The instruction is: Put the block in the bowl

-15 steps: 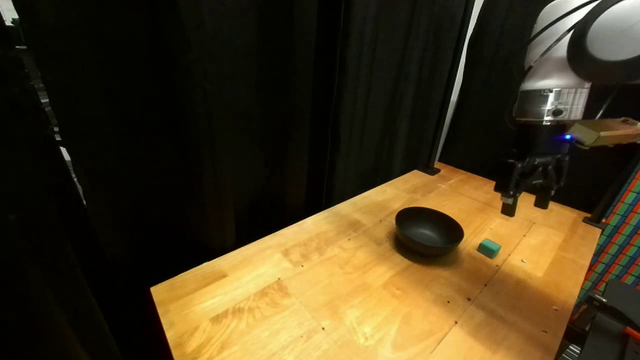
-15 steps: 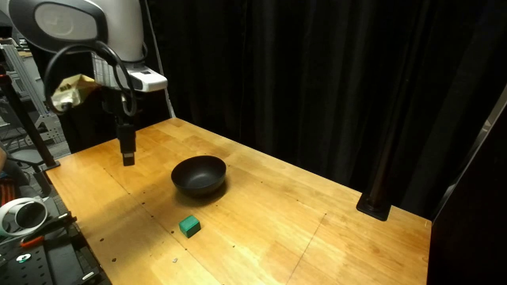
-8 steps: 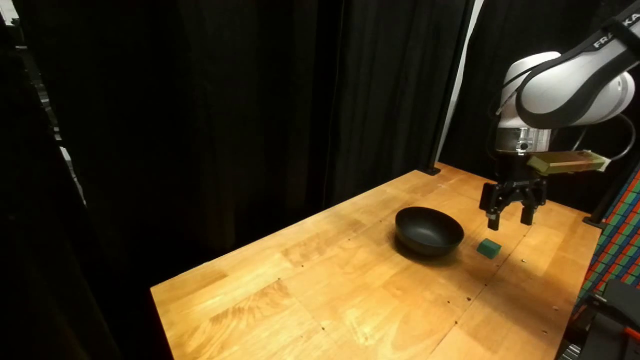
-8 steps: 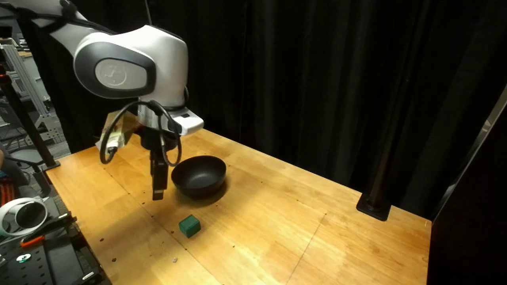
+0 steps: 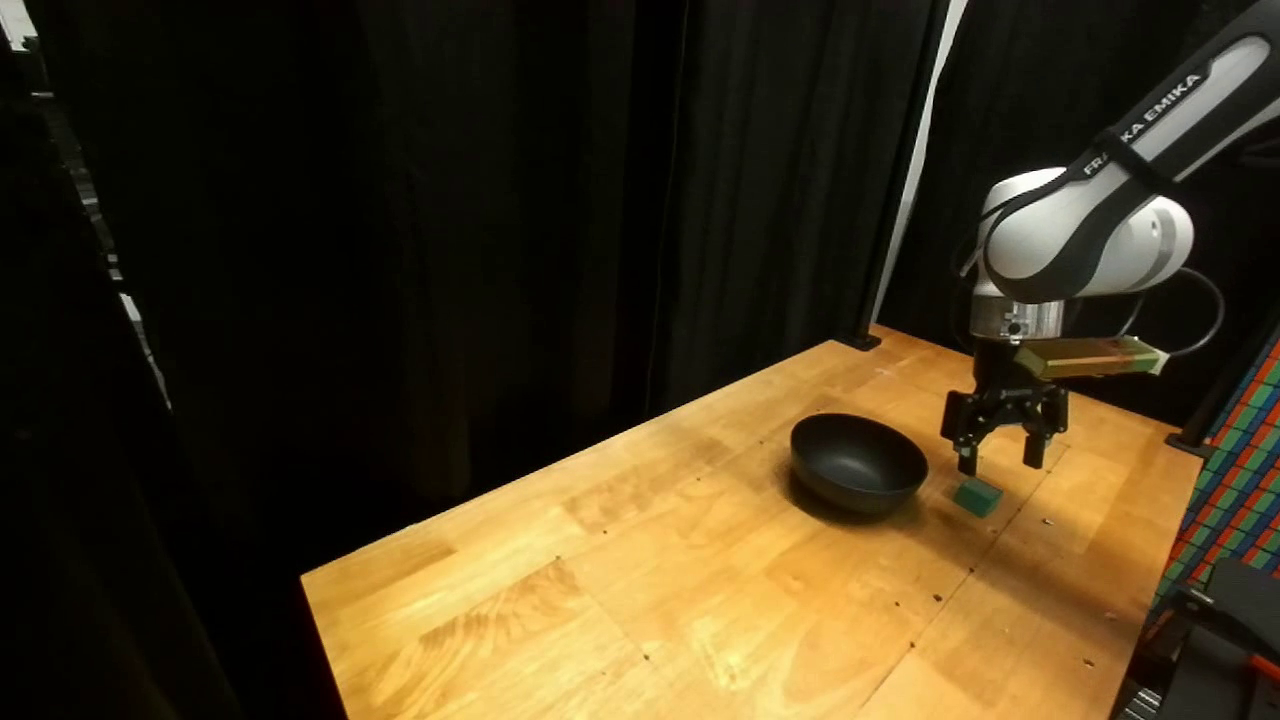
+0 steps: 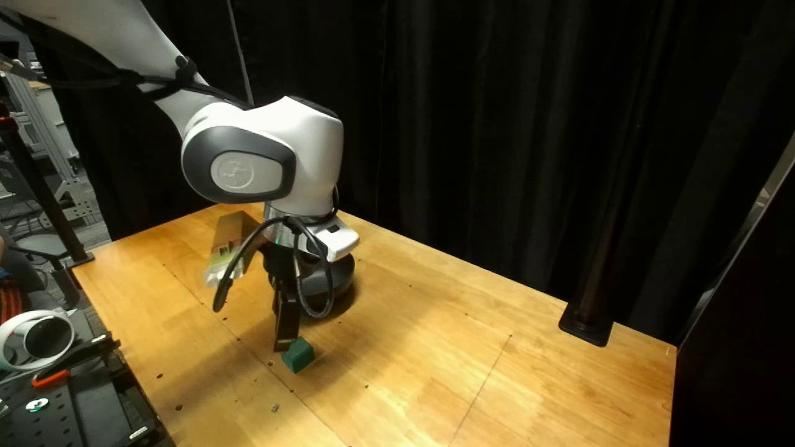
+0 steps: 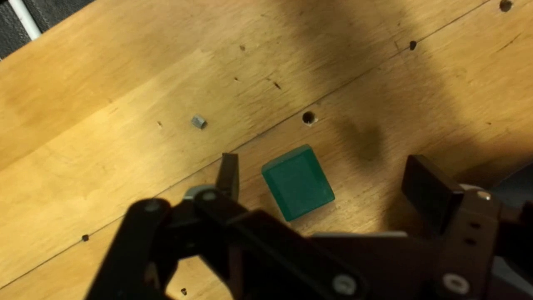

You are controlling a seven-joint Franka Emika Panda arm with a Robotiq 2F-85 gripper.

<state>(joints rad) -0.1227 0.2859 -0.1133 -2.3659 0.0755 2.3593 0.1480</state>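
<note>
Well above the tool (image 5: pixel 1000 460), the arm (image 5: pixel 1110 200) reads "FRA" and "KA EMIKA" either side of a strap (image 5: pixel 1137 162).

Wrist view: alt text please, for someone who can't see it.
A green block lies on a wooden table, seen from above between the open jaws of a black gripper that isn't touching it. A small grey chip lies nearby.

In an exterior view the jointed robot arm (image 5: pixel 1085 225), white with dark-grey covers, slants down from the upper right and runs vertical at its silvery cylindrical wrist (image 5: pixel 1018 316). Below that, the black two-fingered end effector (image 5: pixel 1000 467) points down over the honey-coloured wooden bench (image 5: pixel 700 560), clear of its surface, nearer the right-hand corner than the left-hand corner. In the wrist view the fingers (image 7: pixel 431 191) stand wide apart, facing each other.
</note>
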